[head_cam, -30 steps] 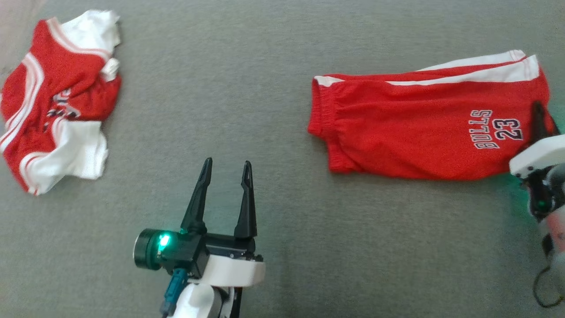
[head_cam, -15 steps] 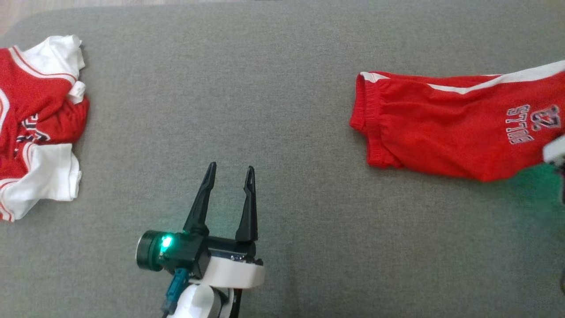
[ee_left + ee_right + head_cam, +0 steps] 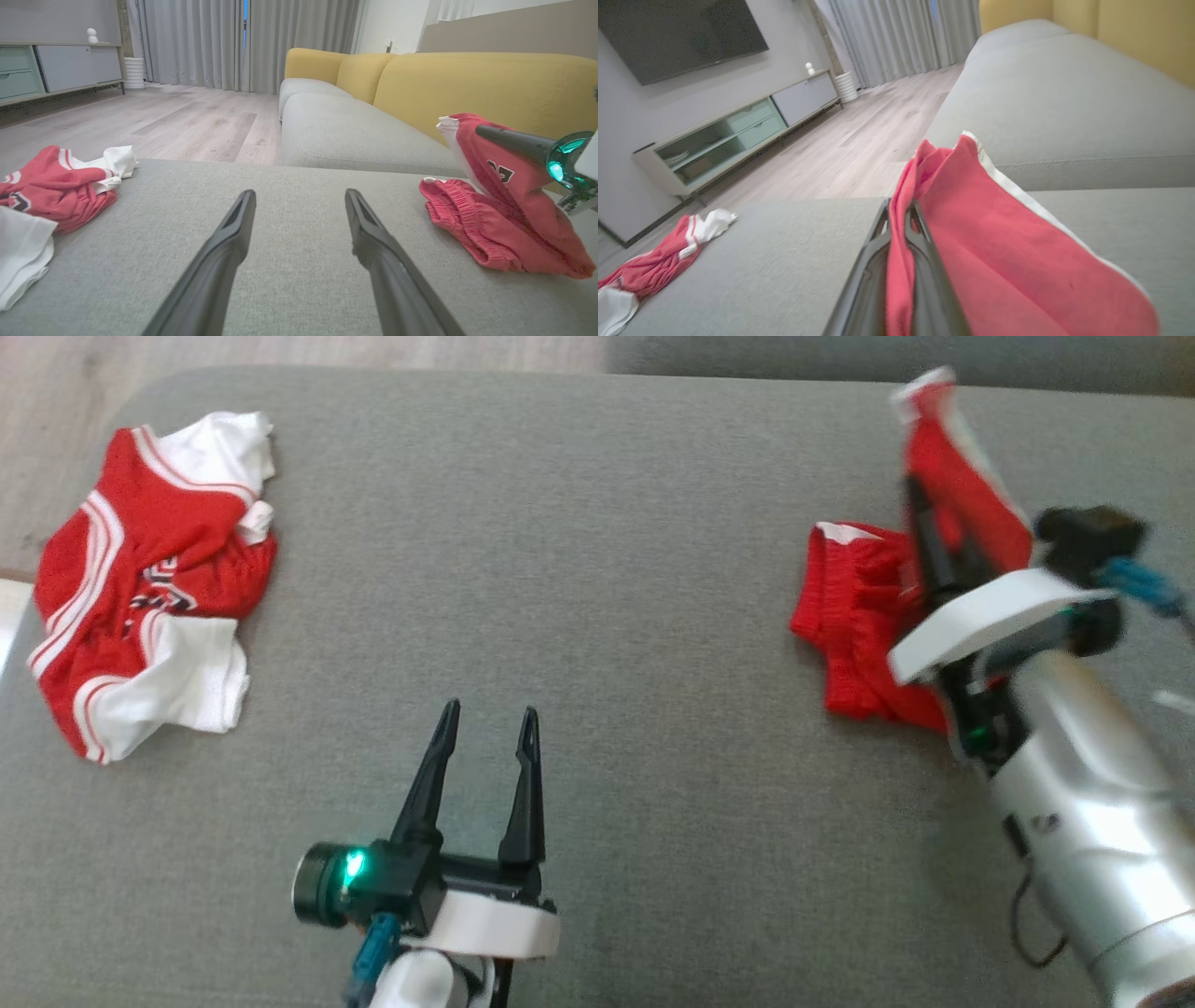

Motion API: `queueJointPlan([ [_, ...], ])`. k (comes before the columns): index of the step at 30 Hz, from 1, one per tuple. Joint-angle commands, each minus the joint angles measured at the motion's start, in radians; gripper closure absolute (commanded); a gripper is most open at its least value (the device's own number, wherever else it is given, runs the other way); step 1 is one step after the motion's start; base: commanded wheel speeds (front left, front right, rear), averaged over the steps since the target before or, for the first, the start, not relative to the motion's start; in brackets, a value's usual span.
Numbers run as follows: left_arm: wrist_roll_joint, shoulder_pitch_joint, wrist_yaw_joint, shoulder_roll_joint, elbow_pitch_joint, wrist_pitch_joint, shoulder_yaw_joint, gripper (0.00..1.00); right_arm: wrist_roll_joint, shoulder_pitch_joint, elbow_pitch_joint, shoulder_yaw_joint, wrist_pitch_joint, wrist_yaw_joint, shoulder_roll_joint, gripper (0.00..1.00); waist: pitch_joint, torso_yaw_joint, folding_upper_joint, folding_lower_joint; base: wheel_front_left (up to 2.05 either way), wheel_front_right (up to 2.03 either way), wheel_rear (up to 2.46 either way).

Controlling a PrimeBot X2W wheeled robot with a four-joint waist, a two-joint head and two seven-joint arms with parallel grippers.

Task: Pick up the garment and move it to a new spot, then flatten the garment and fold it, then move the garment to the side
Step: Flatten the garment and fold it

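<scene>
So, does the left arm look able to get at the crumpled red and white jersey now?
Probably yes. The left end effector is open and holds nothing, and only bare grey cushion lies between it and the jersey; whether the arm stretches that far, I cannot tell.

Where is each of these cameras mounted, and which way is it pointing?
Head view: on the robot's head, looking down at the grey seat; shows the open left hand, and the right hand shut on the red shorts, plus its pale forearm.
Left wrist view: on the left wrist, looking along its spread fingers toward the yellow sofa back.
Right wrist view: on the right wrist, looking along its closed fingers toward the TV cabinet.
Shared: both wrist views show the shorts and the red-and-white jersey.
</scene>
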Motion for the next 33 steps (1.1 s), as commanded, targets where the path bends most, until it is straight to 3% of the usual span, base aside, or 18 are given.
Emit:
queueJointPlan([
  [1,-0.010,0.001,0.004,0.003,-0.027,-0.005,0.028,0.00,-0.006,0.020,-0.030,0.035,0.010,-0.001,0.019,1.00,-0.006,0.013,0.0000,0.0001,0.00,0.00,0.00],
  [3,-0.013,0.003,0.005,0.003,-0.027,-0.005,0.028,0.00,-0.003,0.029,-0.028,0.048,0.017,-0.001,0.028,1.00,-0.007,0.016,0.0000,0.0001,0.00,0.00,0.00],
  [4,-0.017,0.007,0.008,0.003,-0.027,-0.005,0.030,0.00,0.001,0.046,-0.029,0.063,0.014,-0.001,0.039,0.00,-0.011,0.017,0.0000,0.0001,0.00,0.00,0.00],
  [12,-0.031,0.038,0.021,0.003,-0.029,-0.005,0.060,0.00,-0.009,0.107,-0.147,0.057,-0.041,-0.001,0.012,0.00,-0.060,-0.031,0.0000,0.0001,0.00,0.00,0.00],
  [17,-0.025,0.077,0.020,0.003,-0.033,-0.005,0.102,0.00,-0.069,0.211,-0.281,-0.048,-0.047,-0.001,-0.014,0.00,-0.128,-0.092,0.0000,0.0001,0.00,0.00,0.00],
  [25,0.015,0.156,0.027,0.003,-0.040,-0.005,0.161,0.00,-0.184,0.503,-0.485,-0.253,-0.047,-0.001,0.023,0.00,-0.212,-0.153,0.0000,0.0001,0.00,0.00,0.00],
  [33,0.063,0.240,0.019,0.003,-0.051,-0.005,0.222,0.00,-0.293,0.704,-0.545,-0.300,-0.048,-0.001,0.063,0.00,-0.263,-0.184,0.0000,0.0001,0.00,0.00,0.00],
])
